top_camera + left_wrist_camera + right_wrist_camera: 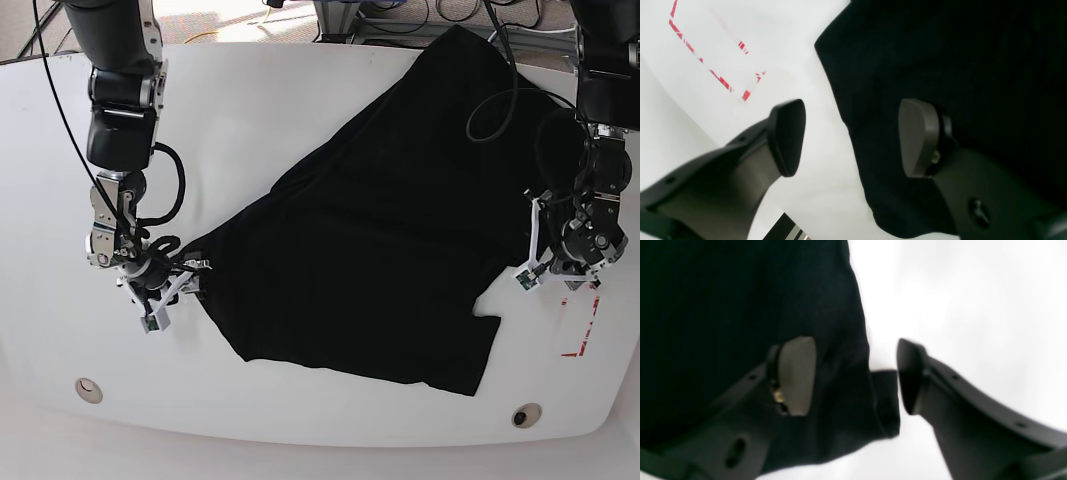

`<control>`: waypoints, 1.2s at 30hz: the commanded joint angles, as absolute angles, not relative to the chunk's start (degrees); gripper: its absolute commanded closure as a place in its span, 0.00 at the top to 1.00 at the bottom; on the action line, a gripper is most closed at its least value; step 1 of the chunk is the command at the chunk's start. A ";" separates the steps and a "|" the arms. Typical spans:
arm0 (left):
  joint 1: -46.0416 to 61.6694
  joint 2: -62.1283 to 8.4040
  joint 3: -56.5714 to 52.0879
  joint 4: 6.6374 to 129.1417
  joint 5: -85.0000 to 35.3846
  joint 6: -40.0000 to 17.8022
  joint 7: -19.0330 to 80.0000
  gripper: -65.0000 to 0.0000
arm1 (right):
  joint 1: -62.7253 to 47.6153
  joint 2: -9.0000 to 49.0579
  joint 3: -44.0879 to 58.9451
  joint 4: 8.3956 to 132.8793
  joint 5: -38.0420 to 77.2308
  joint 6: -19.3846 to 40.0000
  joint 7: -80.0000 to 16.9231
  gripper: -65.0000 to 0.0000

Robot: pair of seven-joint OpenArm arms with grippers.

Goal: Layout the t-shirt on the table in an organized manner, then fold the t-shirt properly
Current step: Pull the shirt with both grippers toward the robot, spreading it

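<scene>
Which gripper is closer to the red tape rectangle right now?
Left. The left gripper hangs at the t-shirt's edge, right beside the red tape rectangle. The right gripper is at the shirt's opposite corner, across the table.

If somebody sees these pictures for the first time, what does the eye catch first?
The black t-shirt dominates, spread slantwise across the middle of the white table. An open gripper stands at each side edge of it: the right gripper and the left gripper. Red tape marks the table beside the left gripper.
</scene>
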State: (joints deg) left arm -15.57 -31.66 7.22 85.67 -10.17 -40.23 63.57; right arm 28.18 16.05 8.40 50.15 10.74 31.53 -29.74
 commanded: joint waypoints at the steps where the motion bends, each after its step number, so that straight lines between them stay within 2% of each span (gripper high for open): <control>1: -17.01 -33.80 4.26 87.25 -9.27 -40.00 63.69 0.62 | 31.34 17.01 8.66 47.43 11.38 31.69 -26.95 0.69; 9: -16.84 -34.07 1.27 90.51 -9.19 -40.00 63.78 0.62 | 35.47 16.92 8.66 36.00 11.38 31.78 -20.79 0.70; 18: -16.84 -35.03 1.27 90.59 -9.27 -40.00 63.78 0.62 | 35.74 14.29 8.57 33.19 11.21 31.87 -19.21 0.69; 21: -16.84 -34.95 1.27 90.59 -9.27 -40.00 63.78 0.61 | 35.56 14.11 8.57 33.19 11.21 31.87 -19.30 0.58; 27: -15.69 -34.86 1.27 90.59 -9.27 -40.00 63.69 0.61 | 34.24 13.49 8.48 33.45 11.21 31.87 -19.47 0.13; 29: -15.60 -34.86 1.27 90.59 -9.27 -40.00 63.69 0.61 | 34.07 13.58 8.48 33.45 11.21 31.87 -19.91 0.02; 36: -15.60 -33.80 1.36 90.51 -9.27 -40.00 63.69 0.61 | 33.36 16.57 8.84 33.54 11.82 31.87 -21.76 0.00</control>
